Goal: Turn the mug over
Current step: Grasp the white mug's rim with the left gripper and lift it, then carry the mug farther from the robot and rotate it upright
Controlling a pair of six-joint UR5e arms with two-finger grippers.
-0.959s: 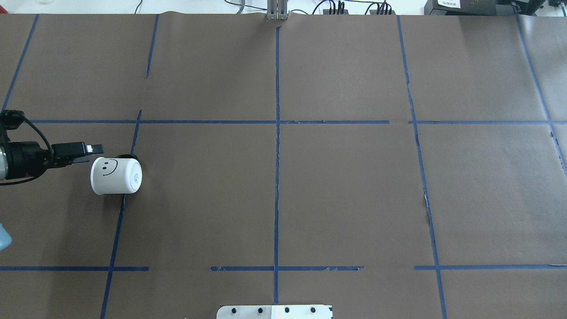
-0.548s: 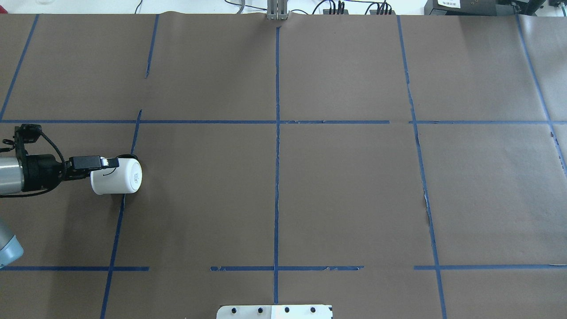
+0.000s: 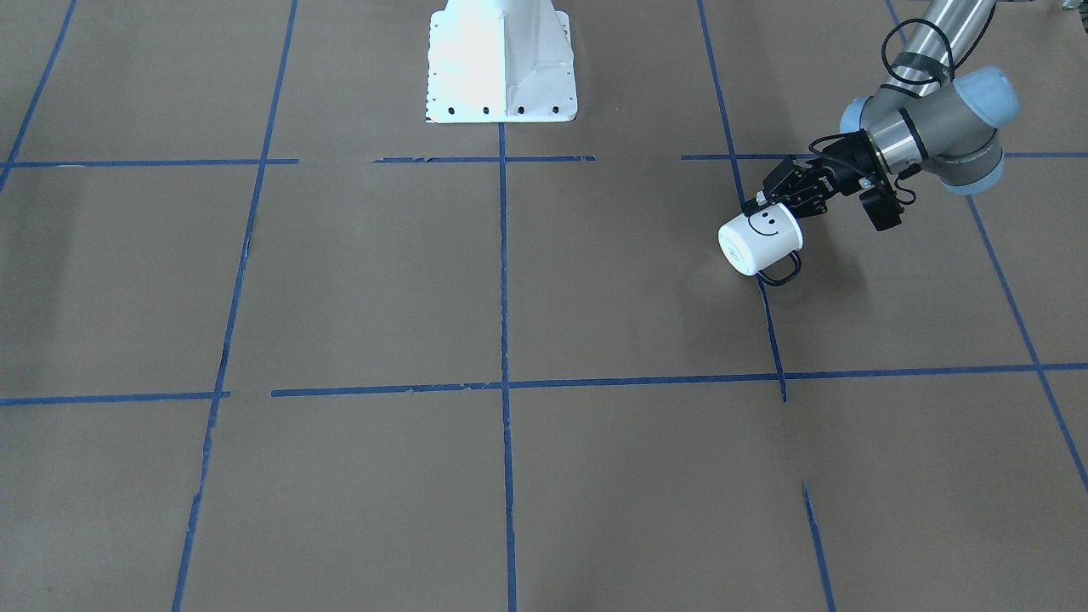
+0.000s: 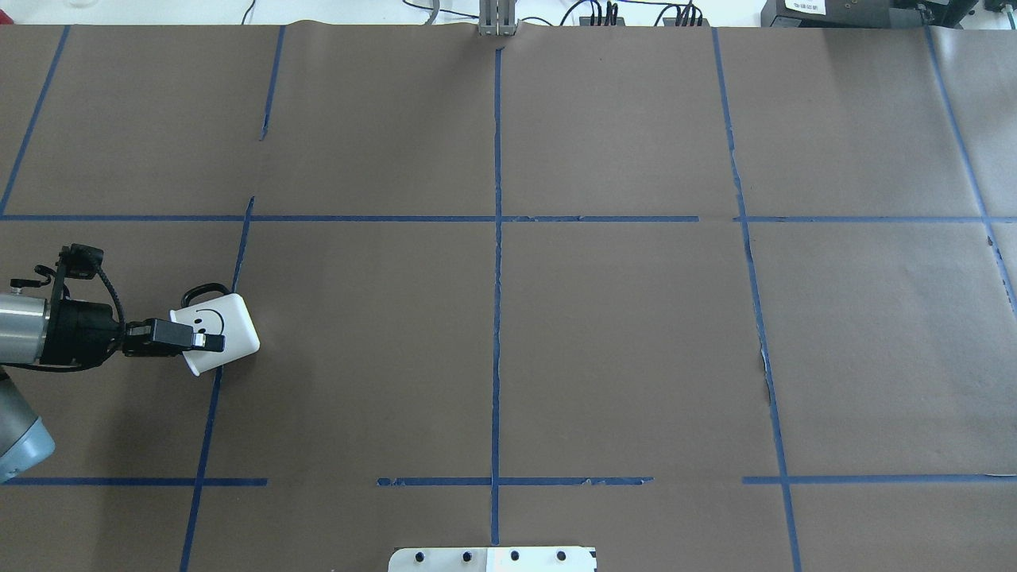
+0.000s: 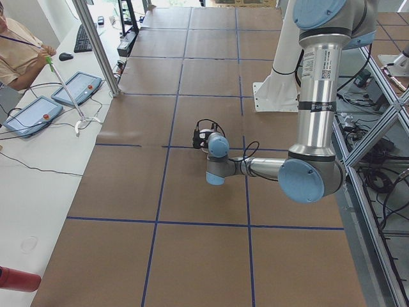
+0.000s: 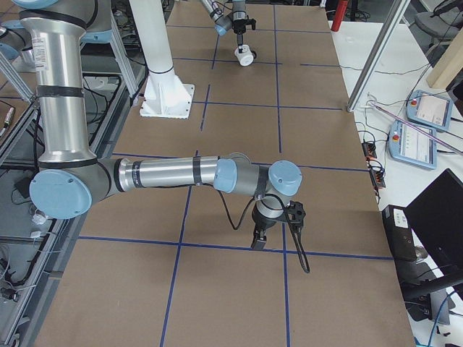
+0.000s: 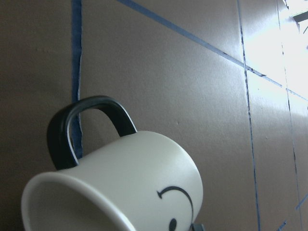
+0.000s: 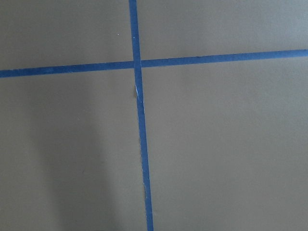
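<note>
Brown paper [image 4: 620, 334] covers the whole table, matte and slightly creased, marked off into big squares by blue tape [image 4: 496, 318] that is frayed in places. A white metal base [image 3: 501, 59] with bolt holes stands at the robot's edge. The left arm [image 3: 926, 127], silver tube with pale blue joint caps, reaches low across the paper. The right arm [image 6: 166, 173] stretches out over a tape crossing well away from it.

Next in size is the mug [image 4: 226, 330]: white, glossy, a short cylinder. It is tipped on a slant beside a tape line in the robot's left half, its flat bottom turned away from the arm and its open mouth towards the wrist camera. The left gripper [image 4: 208, 342], black and narrow, meets it at the mouth end. Its jaws are drawn close together and still closing on the wall at the rim, one finger lying along the outside next to the face. The right gripper [image 6: 259, 242] points down at the paper; whether its jaws are parted or closed cannot be told.

A thin black loop handle [image 7: 94, 102] sticks out sideways from the wall, clear of the fingers. A black smiley face [image 3: 767, 223] sits on the upturned side.
</note>
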